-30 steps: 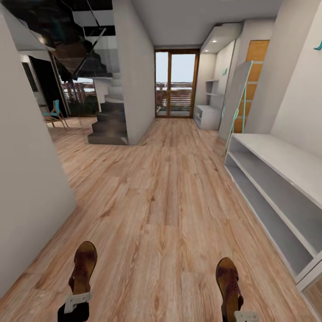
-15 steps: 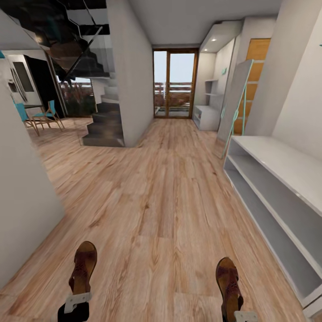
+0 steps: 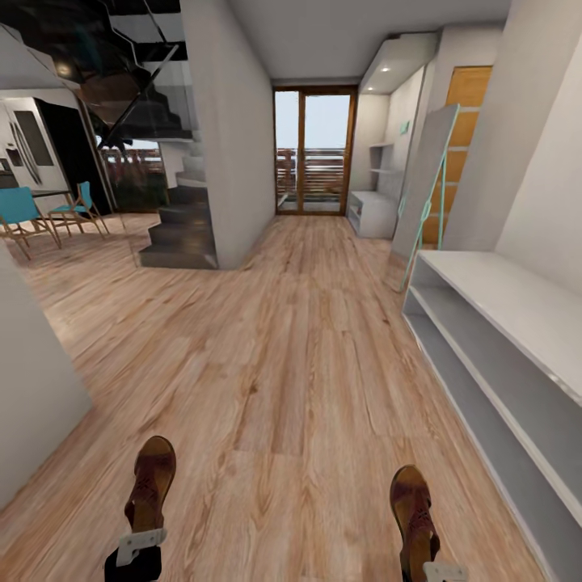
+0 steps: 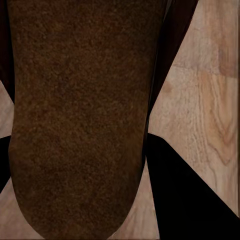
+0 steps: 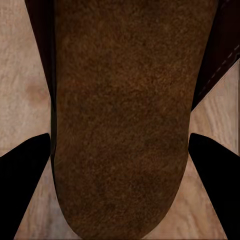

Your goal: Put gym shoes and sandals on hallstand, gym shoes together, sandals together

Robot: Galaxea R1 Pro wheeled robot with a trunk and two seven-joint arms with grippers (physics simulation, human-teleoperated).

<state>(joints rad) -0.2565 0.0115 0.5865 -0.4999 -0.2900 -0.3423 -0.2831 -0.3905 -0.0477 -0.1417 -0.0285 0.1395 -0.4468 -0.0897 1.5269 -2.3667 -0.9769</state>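
The left gripper (image 3: 136, 546) is clamping the heel end of one dark-brown sandal (image 3: 150, 482), its jaws closed on it and the toe pointing forward above the corridor floor (image 3: 291, 364). The right gripper (image 3: 443, 572) is gripping the heel of the other sandal (image 3: 413, 509) in the same way, jaws closed around it, toe forward. In the left wrist view the grainy brown sole (image 4: 80, 120) is lying between the dark fingers (image 4: 195, 195) with plank flooring (image 4: 210, 100) beyond; the right wrist view is showing the second sole (image 5: 122, 120) likewise. The pale grey hallstand (image 3: 373, 212) is standing far down the corridor by the glass door (image 3: 314, 152), while a plain white bench (image 3: 501, 339) is running along the right wall
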